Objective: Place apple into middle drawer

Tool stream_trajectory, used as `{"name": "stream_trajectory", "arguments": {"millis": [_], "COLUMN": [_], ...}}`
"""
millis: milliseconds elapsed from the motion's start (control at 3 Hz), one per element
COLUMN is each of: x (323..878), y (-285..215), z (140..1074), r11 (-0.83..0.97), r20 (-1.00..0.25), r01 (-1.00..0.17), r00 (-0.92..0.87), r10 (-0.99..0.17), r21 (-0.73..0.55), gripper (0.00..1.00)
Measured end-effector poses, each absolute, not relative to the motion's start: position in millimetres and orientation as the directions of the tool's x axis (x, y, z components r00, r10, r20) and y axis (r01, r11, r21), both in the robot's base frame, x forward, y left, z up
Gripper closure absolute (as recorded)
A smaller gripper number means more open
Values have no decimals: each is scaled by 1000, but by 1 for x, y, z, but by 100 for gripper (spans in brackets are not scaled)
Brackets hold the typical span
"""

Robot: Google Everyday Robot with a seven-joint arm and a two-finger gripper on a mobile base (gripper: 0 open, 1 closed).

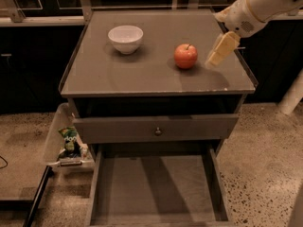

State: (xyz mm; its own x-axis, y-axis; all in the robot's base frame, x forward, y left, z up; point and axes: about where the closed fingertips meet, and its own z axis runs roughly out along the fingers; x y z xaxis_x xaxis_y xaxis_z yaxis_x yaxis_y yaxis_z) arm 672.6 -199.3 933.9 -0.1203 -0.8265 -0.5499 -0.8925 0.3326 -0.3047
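Single view, table (142, 77) seen from above and in front. The gripper (220, 50) hangs at the upper right of the frame, over the right edge of the tabletop, tilted down and to the left at the end of the arm (258, 6). It holds nothing, and how far open it is cannot be told from this angle. The apple (185, 56) sits on the tabletop just left of the gripper and a little lower in the frame, near it but apart. Its stem points up, and being round it offers no preferred grasp axis. A white bowl (125, 38) stands well to the apple's left, clear of the likely approach path. The middle drawer (154, 188) lies pulled out at the lower centre of the frame, below the knobbed drawer (155, 128), with its floor bare. By judgement the grasp is not yet made: the coming move is a short reach leftward and down onto the apple, then a carry toward the bottom of the frame
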Motion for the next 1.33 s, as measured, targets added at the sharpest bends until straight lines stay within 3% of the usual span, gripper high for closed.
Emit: {"name": "stream_trajectory", "arguments": {"millis": [667, 1333], "x": [709, 727], "y": [-183, -165], "z": [912, 882], "r11": [353, 345], "r20": [-710, -754], "r01": [-905, -914], "r00": [-88, -71], "r10": [-699, -653], "r21": [-236, -212], "gripper": [0, 0]}}
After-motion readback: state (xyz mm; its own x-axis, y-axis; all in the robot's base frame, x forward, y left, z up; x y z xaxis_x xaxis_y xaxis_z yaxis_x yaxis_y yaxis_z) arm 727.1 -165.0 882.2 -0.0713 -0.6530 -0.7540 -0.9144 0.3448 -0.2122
